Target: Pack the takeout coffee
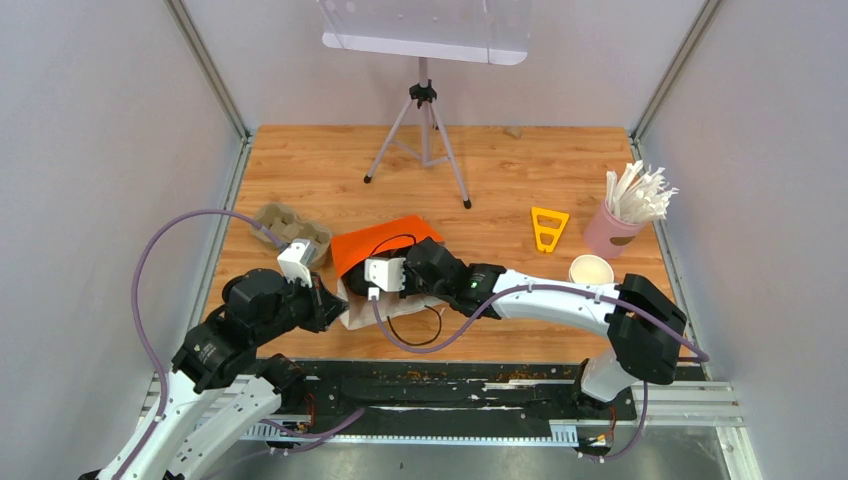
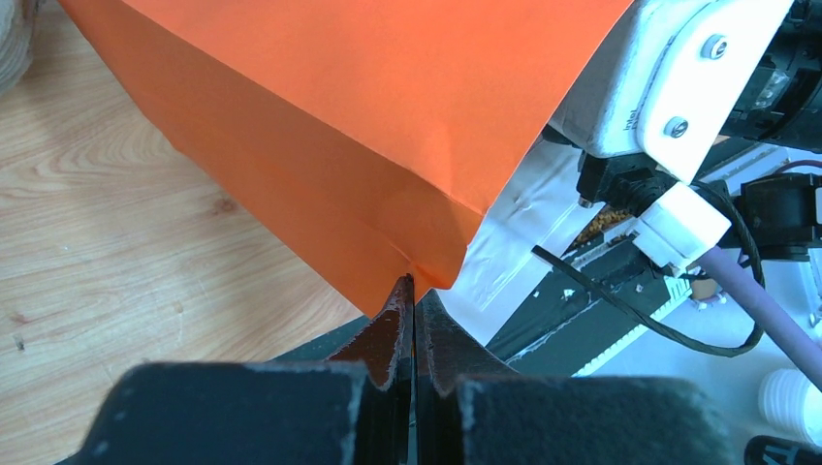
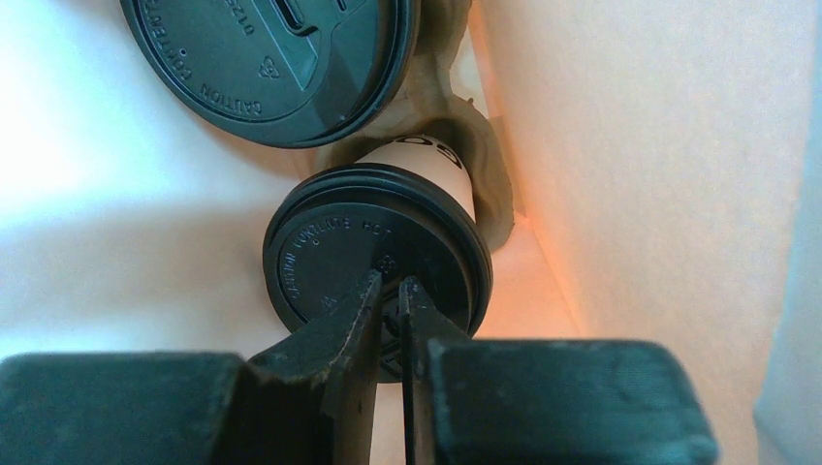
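The right gripper [image 3: 393, 287] sits low in the centre of its wrist view. Its jaws are drawn to a narrow slit and, as far as the close angle shows, nip a raised part of the round black plastic lid [image 3: 320, 254] on a small tapered white paper cup [image 3: 426, 160]. That cup leans toward the upper right of the frame, with its body seated in a brown moulded pulp holder [image 3: 490, 184]. A second black lid [image 3: 262, 58] fills the upper left, so another coffee is already alongside. Pale, glowing walls close in on all sides, which are the inside of the orange paper bag [image 3: 669, 194]. In the overhead view the bag lies on its side at mid-table.

The left gripper [image 2: 414, 291] is clenched tight on the bag's lower corner and pins it in place while the other arm reaches into the mouth.

At the right of the overhead picture a lidless white cup [image 1: 591, 270] stands outside the bag, just below a pink cup of white straws [image 1: 612, 232].

The step in hand looks like seating this coffee in the bag. The next move calls for letting go of the lid gently and drawing straight back out of the mouth. The right arm should snag neither lid nor paper, and the left claw should keep its hold on the corner.
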Robot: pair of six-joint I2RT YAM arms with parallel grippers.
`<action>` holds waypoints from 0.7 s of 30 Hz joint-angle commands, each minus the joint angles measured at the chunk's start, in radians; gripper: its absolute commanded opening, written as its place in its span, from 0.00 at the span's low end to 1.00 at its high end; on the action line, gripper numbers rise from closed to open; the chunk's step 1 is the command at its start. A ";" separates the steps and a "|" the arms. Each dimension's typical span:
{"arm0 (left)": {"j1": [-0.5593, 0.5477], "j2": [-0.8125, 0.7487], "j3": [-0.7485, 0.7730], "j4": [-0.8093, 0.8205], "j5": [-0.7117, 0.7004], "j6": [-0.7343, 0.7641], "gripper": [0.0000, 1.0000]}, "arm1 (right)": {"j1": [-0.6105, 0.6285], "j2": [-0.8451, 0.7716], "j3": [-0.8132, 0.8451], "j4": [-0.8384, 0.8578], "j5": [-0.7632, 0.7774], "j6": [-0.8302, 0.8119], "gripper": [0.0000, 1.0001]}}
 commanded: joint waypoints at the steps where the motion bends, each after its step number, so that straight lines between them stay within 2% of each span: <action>1: -0.002 0.009 0.030 0.038 0.006 -0.013 0.00 | -0.007 -0.064 0.041 -0.025 0.011 0.044 0.14; 9: -0.002 0.036 0.049 0.034 0.016 -0.042 0.00 | -0.007 -0.143 0.054 -0.135 -0.055 0.079 0.15; 21: -0.003 0.070 0.084 0.049 0.034 -0.102 0.00 | -0.007 -0.249 0.164 -0.351 -0.191 0.147 0.19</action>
